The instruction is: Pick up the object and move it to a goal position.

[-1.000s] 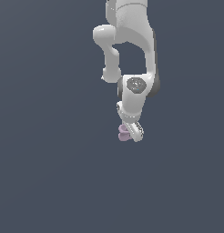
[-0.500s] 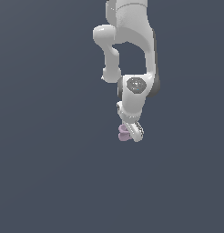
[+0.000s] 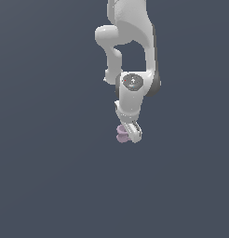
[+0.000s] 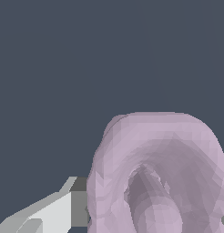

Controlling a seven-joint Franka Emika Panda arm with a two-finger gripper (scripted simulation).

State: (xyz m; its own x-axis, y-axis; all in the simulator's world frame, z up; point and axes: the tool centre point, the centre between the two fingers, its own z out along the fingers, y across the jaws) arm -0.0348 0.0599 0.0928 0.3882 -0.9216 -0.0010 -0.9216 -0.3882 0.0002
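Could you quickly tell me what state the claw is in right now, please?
Claw: closed on the lilac spool-like object.

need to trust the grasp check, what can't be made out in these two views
- Exterior view: most of the spool sits behind the gripper; contact with the fingers is too small to tell.
- Wrist view: the spool is cut off by the frame edge; only one finger shows plainly, the other is almost out of sight.
- No goal marker shows in either view.

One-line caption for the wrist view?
Close-up of the lilac spool beside one gray gripper finger, against a plain dark background.
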